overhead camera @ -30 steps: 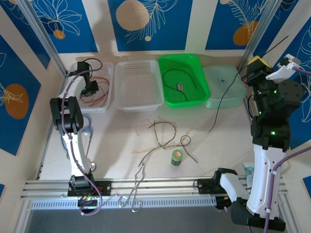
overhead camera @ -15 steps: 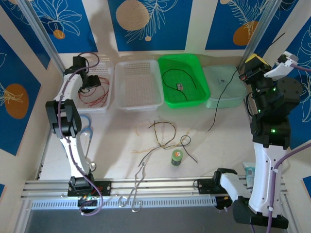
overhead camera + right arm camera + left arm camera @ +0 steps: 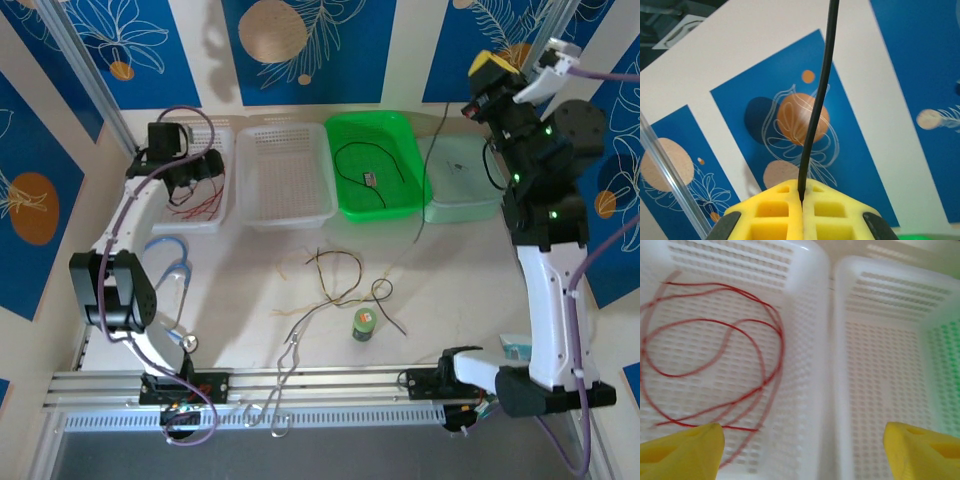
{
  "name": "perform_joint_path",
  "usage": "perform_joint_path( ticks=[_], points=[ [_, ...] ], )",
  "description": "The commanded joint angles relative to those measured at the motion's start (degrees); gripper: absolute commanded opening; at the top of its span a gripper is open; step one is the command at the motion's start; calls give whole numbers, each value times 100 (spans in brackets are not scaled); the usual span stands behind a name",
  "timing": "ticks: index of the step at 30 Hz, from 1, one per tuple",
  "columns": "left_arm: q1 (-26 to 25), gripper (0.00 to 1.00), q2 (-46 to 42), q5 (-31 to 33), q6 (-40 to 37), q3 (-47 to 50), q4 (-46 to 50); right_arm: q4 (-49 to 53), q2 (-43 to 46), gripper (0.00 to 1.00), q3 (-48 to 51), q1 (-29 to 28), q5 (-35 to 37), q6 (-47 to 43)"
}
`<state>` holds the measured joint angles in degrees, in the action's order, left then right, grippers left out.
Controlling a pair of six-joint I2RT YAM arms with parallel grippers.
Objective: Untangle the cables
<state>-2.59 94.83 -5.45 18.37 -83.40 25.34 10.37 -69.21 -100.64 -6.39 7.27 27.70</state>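
A table (image 3: 240,290) is seen from above, with a row of trays along its far edge and two robot arms at its near edge.

The left gripper (image 3: 195,172) is held over the leftmost white tray (image 3: 195,227). Its yellow fingers (image 3: 685,450) are spread wide and nothing is gripped. Red cables (image 3: 198,205) lie loosely coiled on the floor of that tray, just beyond the fingers.

The right gripper (image 3: 487,85) is raised high at the far right. It is closed on a black cable (image 3: 814,115), which is pinched between its yellow pads (image 3: 770,212). From the gripper the cable hangs in a long slack line down to the table, and its lower end lies near the tangle (image 3: 340,278). Whether that end is free of the tangle cannot be told.

A second black cable (image 3: 337,160) lies in the green tray (image 3: 395,135).

In the middle of the table, tan and dark cables are looped over one another in the tangle. A small green bottle (image 3: 364,323) stands just beside it.

The task is judged to be roughly half done. The red cables and one black cable are sorted into trays, and another black cable is being lifted away. The cables in the tangle are left to be pulled apart and laid out.
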Motion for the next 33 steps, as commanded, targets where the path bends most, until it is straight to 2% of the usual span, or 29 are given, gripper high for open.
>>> perform_joint_path(
  ticks=[1, 8, 14, 20, 24, 28, 33],
  points=[
    [-305, 80, -580, -602, 475, 668, -904, -415, -334, 0, -461, -213, 108, -359],
    [-1087, 75, -1477, -298, 1075, 1822, -1572, -674, -1449, 0, -1454, -459, 85, -477],
    [-1624, 76, -1798, -127, 1197, 2166, -1348, -693, -2434, 0, -2399, -560, 214, -711],
    [-2143, 76, -2226, 85, 1451, 2739, -1411, -606, -3039, 0, -2905, -554, 340, -992],
    [-2343, 76, -2377, -216, 2010, 3180, -1765, -549, -3342, 0, -2951, -518, 388, -1242],
    [-2605, 76, -2515, -153, 2127, 3310, -1657, -238, -3604, 0, -2906, -462, 245, -1331],
    [-2720, 77, -2713, -27, 2123, 3416, -1457, -184, -3520, 0, -1859, -493, 279, -1427]
  ],
)
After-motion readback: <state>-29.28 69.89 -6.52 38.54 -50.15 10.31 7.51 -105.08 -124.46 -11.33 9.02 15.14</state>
